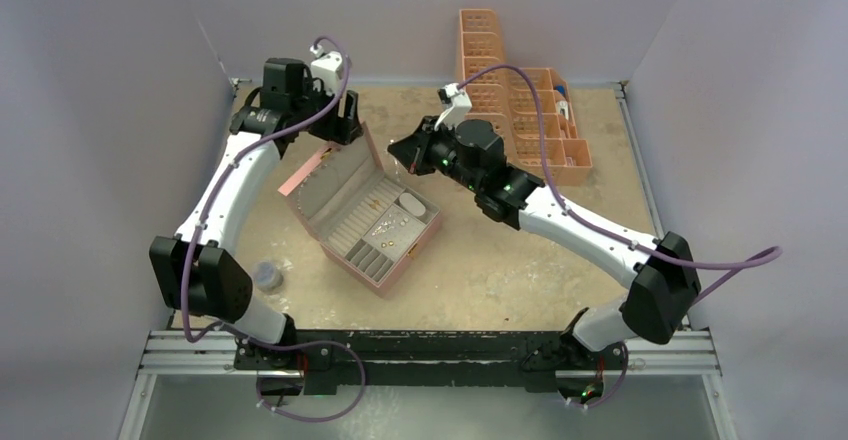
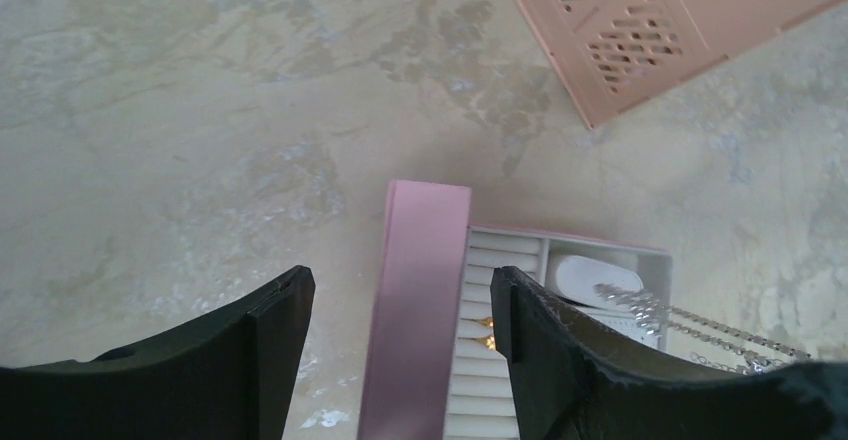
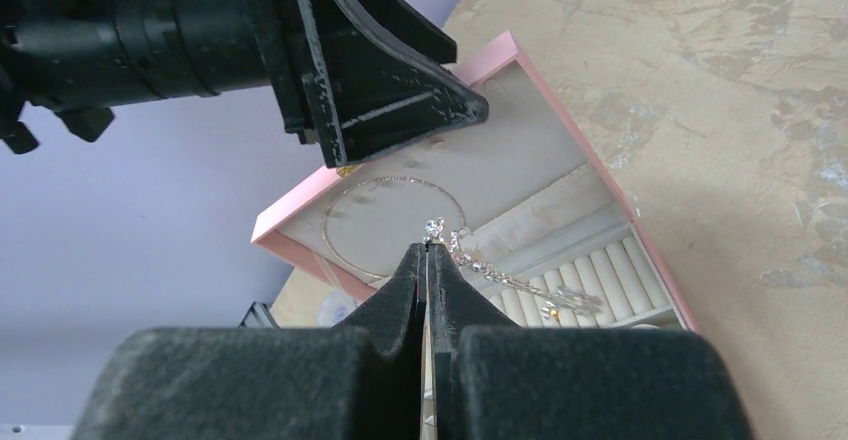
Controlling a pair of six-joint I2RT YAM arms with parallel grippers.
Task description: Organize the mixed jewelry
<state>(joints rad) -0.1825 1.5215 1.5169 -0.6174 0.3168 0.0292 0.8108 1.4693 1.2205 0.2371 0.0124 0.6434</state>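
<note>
Left wrist: fingers (image 2: 262,360) straddle lid edge (image 2: 415,290).

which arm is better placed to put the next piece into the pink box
Right. The right claw is shut on a silvery chain that hangs over the open pink box, so it likely only needs to lower and release. The left claw stands open around the lid and holds no jewelry.

My two grippers, left gripper (image 2: 400,290) and right gripper (image 3: 428,250), hovered at one pink box (image 1: 412,260). In its lid lay one gold hoop (image 3: 400,178); over it, one crystal chain (image 3: 500,275). The small pieces (image 1: 390,225) inside were too tiny to count. Near-left of the box sat one grey disc (image 1: 267,277); beyond it, two peach lattice trays (image 1: 480,45).
</note>
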